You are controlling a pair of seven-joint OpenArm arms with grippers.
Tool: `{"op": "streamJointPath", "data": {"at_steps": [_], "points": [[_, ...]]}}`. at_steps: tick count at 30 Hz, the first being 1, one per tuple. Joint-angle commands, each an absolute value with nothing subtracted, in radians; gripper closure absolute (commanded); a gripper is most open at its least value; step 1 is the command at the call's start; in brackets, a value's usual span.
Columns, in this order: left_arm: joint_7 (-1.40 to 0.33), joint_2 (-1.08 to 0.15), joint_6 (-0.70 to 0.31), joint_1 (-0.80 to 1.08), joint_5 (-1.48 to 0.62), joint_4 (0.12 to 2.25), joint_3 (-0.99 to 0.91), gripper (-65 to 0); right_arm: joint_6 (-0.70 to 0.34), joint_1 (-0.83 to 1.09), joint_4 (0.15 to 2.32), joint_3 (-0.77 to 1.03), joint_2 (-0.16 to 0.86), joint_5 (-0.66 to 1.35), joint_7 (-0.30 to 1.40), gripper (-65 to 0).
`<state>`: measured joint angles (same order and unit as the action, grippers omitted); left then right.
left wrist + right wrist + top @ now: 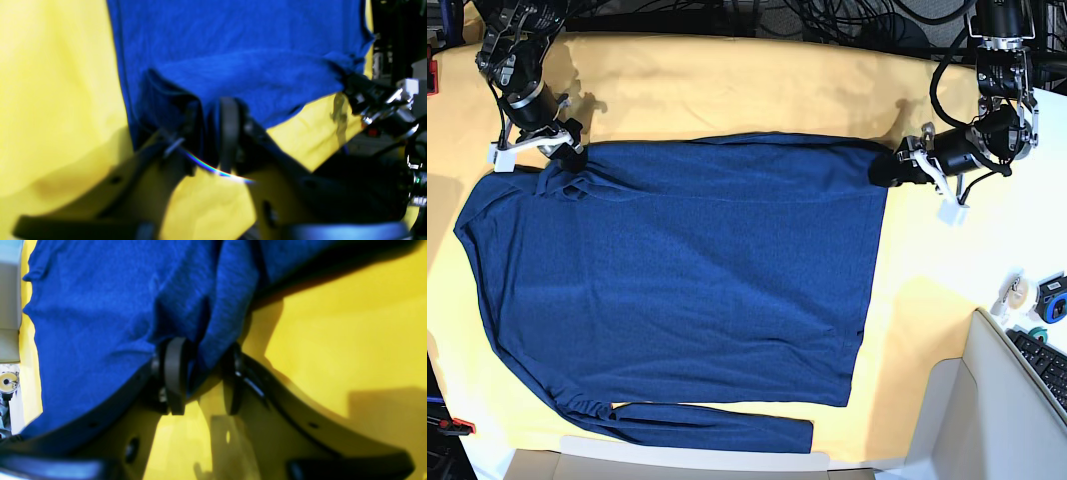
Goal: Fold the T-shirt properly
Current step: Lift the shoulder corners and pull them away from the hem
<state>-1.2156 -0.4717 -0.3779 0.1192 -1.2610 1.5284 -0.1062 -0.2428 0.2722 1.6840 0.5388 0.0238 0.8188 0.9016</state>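
The dark navy-blue T-shirt (697,270) lies spread flat on the yellow table cloth (727,90), with one long sleeve (717,428) lying along its near edge. My left gripper (889,168) is shut on the shirt's far right corner; in the left wrist view (213,123) blue fabric (240,60) is bunched between the black fingers (229,126). My right gripper (567,158) is opening at the shirt's far left corner; in the right wrist view (203,370) a fold of the shirt (100,306) lies loose between the parted fingers (175,373).
A white box (987,410) and a keyboard (1049,362) stand at the near right. Tape rolls (1025,293) lie on the white surface to the right. Cables (857,20) run behind the table's far edge. A red clamp (455,427) sits at the near left corner.
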Motion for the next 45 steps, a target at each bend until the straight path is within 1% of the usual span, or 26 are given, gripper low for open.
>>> {"op": "streamJointPath", "data": {"at_steps": [1, 2, 4, 13, 17, 20, 22, 25, 29, 34, 37, 39, 45], "points": [[-1.225, -0.487, -0.383, 0.107, -1.282, 1.544, -0.111, -19.4, -0.245, 0.274, 1.699, 0.542, 0.033, 0.822, 0.9, -21.0], [-1.236, -0.487, -0.383, 0.107, -1.282, 1.544, -0.111, -21.8, -0.245, 0.278, 1.701, 0.542, 0.033, 0.822, 0.9, -21.9], [-1.245, -0.487, -0.383, 0.107, -1.282, 1.546, -0.111, -23.8, -0.245, 0.288, 1.702, 0.544, 0.033, 0.823, 0.9, -23.1], [-1.25, -0.487, -0.383, 0.11, -1.282, 1.547, -0.111, -23.6, -0.245, 0.357, 1.744, 0.558, 0.035, 0.828, 0.898, -23.0], [-1.25, -0.487, -0.383, 0.122, -1.282, 1.547, -0.111, -23.6, -0.245, 0.372, 1.776, 0.659, -0.007, 0.843, 0.898, -22.9], [-1.245, -0.487, -0.383, 0.136, -1.282, 1.547, -0.111, -23.6, -0.245, 0.36, 1.771, 0.773, -0.038, 0.869, 0.898, -22.8], [-1.245, -0.487, -0.383, 0.137, -1.282, 1.547, -0.111, -24.0, -0.245, 0.337, 1.768, 0.817, -0.048, 0.885, 0.898, -23.1], [-1.248, -0.487, -0.383, 0.137, -1.282, 1.549, -0.111, -24.0, -0.245, 0.3, 1.767, 0.851, -0.048, 0.888, 0.898, -23.2], [-1.25, -0.486, -0.383, 0.139, -1.282, 1.549, -0.111, -24.0, -0.245, 0.243, 1.767, 0.851, -0.048, 0.897, 0.898, -23.3], [-1.25, -0.486, -0.383, 0.139, -1.282, 1.549, -0.111, -24.0, -0.231, 0.173, 1.676, 0.851, -0.044, 0.958, 0.898, -23.3], [-1.25, -0.486, -0.383, 0.139, -1.282, 1.549, -0.111, -24.0, -0.157, 0.15, 1.595, 0.851, -0.041, 1.0, 0.898, -23.3], [-1.25, -0.486, -0.383, 0.139, -1.282, 1.549, -0.111, -24.0, -0.13, 0.147, 1.554, 0.851, -0.041, 1.017, 0.898, -23.3], [-1.25, -0.483, -0.383, 0.139, -1.282, 1.549, -0.111, -24.0, -0.124, 0.139, 1.529, 0.852, -0.041, 1.027, 0.895, -23.3]]}}
